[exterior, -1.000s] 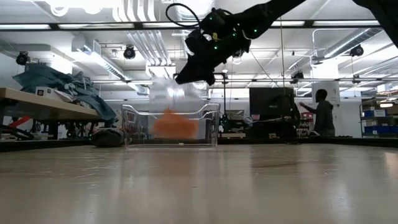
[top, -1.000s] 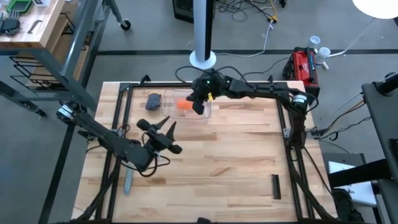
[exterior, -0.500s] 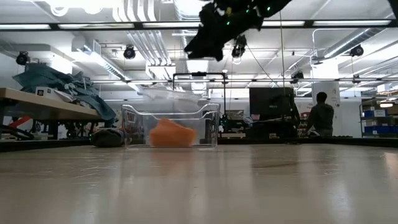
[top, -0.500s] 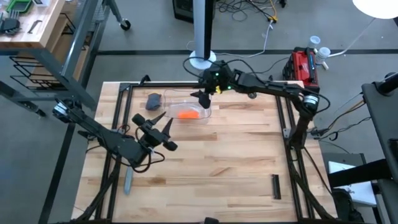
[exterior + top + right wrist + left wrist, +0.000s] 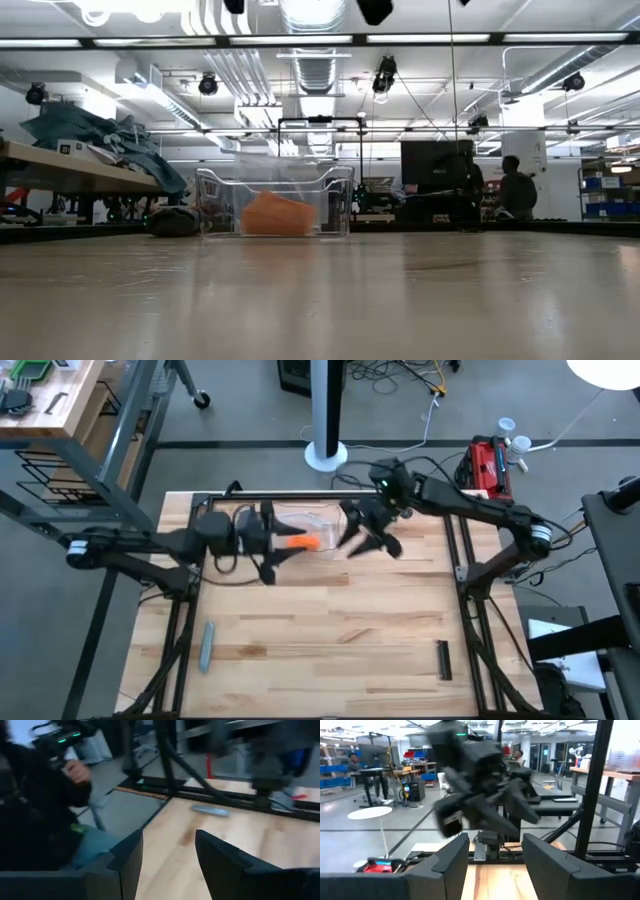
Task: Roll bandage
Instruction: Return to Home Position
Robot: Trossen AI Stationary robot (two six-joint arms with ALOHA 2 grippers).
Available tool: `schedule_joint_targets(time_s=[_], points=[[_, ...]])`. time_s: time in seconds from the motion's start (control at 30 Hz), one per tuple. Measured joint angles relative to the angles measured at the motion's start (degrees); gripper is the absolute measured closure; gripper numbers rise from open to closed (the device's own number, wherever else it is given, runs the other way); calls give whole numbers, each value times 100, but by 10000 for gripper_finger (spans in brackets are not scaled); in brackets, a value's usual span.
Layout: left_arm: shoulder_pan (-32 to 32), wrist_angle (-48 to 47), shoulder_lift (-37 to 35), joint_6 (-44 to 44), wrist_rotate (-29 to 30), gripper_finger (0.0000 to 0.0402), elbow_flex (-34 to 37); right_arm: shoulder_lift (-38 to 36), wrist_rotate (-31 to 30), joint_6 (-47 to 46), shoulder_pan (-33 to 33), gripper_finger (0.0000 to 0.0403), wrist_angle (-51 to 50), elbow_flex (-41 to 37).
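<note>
Over wooden table (image 5: 380, 630), left claw (image 5: 495, 841) and right claw (image 5: 167, 837) gape empty; bandage (image 5: 277, 214) apparently binned.

The light plank-topped wooden desk (image 5: 340, 620) carries a clear plastic bin (image 5: 318, 520) near its far edge, with a dark grey lump (image 5: 175, 221) just beside it. A flat grey stick (image 5: 205, 646) lies near the front left, and a short black strip (image 5: 443, 659) near the front right.

High cam: far above my claws, looking straight down on the whole table (image 5: 350, 630). Low cam: at tabletop height, level across the wood, facing the bin (image 5: 212, 195) between my left claw (image 5: 272, 543) and right claw (image 5: 368, 548). Wrist cams: close, looking forward past each claw's fingers (image 5: 451, 865). High and low share the bin.
</note>
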State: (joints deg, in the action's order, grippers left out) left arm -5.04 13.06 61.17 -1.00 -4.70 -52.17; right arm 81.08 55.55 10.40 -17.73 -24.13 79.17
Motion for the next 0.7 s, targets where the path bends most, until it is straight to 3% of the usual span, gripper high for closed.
schedule_joint_targets(time_s=[0.17,0.3,0.43,0.53,0.7], points=[[-101,70,-446,31,81,232,447,-1016,-1167,-629,481,228,1173,-1196],[-99,476,-1212,72,71,241,1155,-2091,-1177,-1449,564,231,2625,-2364],[-114,1465,-1976,115,-255,250,2085,-2917,-1222,-2011,559,234,3532,-3301],[-188,2100,-2437,201,-316,256,2736,-3409,-1404,-2109,491,234,3630,-3755],[-397,2359,-3027,409,-242,262,3426,-3947,-1692,-2139,245,237,3628,-4404]])
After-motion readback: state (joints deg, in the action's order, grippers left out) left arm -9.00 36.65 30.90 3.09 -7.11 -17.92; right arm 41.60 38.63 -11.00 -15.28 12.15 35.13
